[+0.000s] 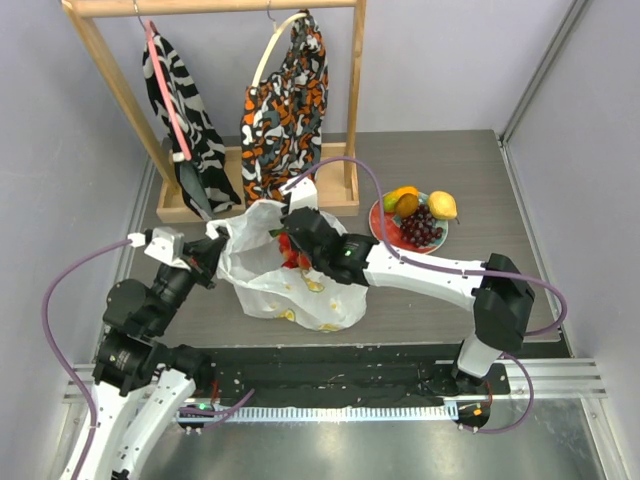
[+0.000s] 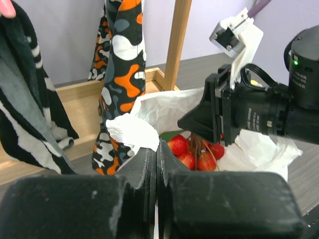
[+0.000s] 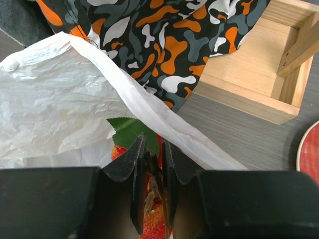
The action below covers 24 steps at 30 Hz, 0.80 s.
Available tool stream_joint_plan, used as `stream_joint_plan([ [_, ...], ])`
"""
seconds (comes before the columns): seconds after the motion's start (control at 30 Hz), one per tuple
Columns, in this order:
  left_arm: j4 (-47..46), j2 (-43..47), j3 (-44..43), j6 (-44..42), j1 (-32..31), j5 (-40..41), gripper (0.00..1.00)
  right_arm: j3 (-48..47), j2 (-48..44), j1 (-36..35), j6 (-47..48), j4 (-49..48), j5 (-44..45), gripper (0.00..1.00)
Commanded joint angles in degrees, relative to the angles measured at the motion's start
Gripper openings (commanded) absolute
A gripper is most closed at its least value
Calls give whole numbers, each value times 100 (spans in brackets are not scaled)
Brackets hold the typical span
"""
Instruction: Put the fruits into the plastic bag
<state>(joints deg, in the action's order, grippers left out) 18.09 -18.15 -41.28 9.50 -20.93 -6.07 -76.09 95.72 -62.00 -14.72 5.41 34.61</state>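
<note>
The white plastic bag (image 1: 270,285) lies crumpled mid-table with its mouth held up. My left gripper (image 1: 215,240) is shut on the bag's left edge, and a thin white strip of bag shows between its jaws (image 2: 157,154). My right gripper (image 1: 297,237) is shut on the stem of the red berry cluster (image 1: 293,255), which hangs in the bag's open mouth. The berries (image 2: 187,152) hang over white plastic (image 2: 132,132). In the right wrist view the stem runs between the jaws (image 3: 153,154), above the berries (image 3: 157,226). Grapes (image 1: 420,230), lemon (image 1: 442,205) and mango (image 1: 404,201) sit on a plate.
The red-rimmed plate (image 1: 378,228) stands to the right of the bag. Behind the bag a wooden rack (image 1: 100,60) carries a zebra-striped cloth (image 1: 185,110) and an orange-black cloth (image 1: 285,110). The rack's base tray (image 3: 249,74) lies close behind the bag.
</note>
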Motion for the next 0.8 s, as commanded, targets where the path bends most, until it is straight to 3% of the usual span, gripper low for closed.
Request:
stream_joint_plan([
  [0.0, -578, -224, -284, -343, 10, 87, 0, 94, -273, -128, -417, -137, 98, 1],
  [0.17, -464, -22, -83, -414, 1, 325, 0, 551, -230, -269, -611, -155, 169, 1],
  [0.57, -420, 541, 120, -431, 1, 808, 0, 587, 508, -304, -936, 319, 1451, 1],
  [0.77, -402, 532, 164, -378, 1, 721, 0, 570, 500, -287, -1024, 408, 1461, 2],
])
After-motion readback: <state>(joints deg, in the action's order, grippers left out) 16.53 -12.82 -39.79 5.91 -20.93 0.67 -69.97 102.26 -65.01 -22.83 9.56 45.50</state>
